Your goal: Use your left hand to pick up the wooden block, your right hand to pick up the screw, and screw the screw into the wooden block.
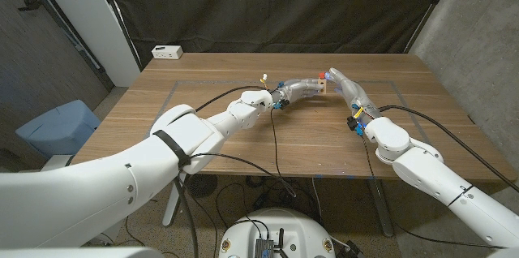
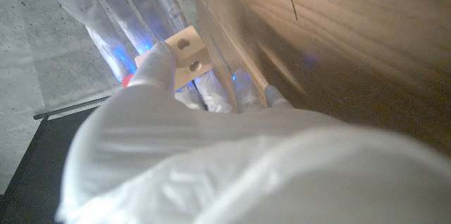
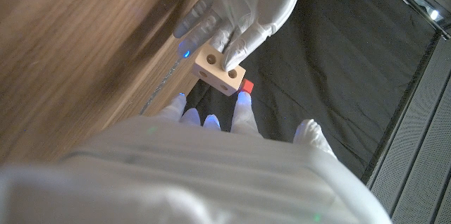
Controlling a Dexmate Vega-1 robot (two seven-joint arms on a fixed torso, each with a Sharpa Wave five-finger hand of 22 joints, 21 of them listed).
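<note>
Block [image 3: 218, 71] light, rigid, pinched by left hand [image 3: 243, 9] at far centre; right hand [image 1: 345, 88] is open beside red-headed screw [image 3: 246, 86]; grip faces, keep holes clear.

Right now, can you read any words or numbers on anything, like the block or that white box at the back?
No text can be read anywhere.
Wooden block: bare wood with holes, no writing.
White box at the table's far corner: dark marks on its face, too small to read.
Left hand and right hand: plain white covers, no labels.
</note>
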